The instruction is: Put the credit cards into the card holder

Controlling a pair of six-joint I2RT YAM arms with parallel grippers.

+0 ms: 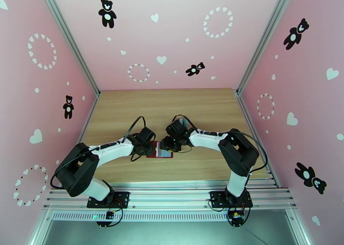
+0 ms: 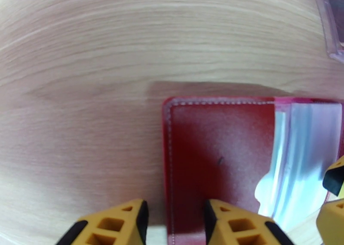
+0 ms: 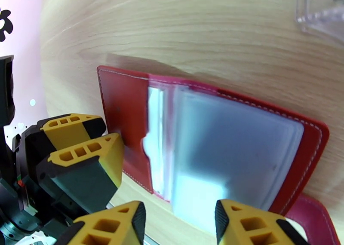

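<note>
Jaws apart on both sides, the left gripper (image 2: 174, 207) straddled the left edge of the open card holder (image 2: 215, 147) flat on the counter (image 2: 86, 69), while the right gripper (image 3: 179, 209), the farther one, had its clear pockets (image 3: 232, 147) straight ahead.

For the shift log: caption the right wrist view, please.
Card holder lies open on the table, left tool at its red cover, right tool over its sleeves.
</note>
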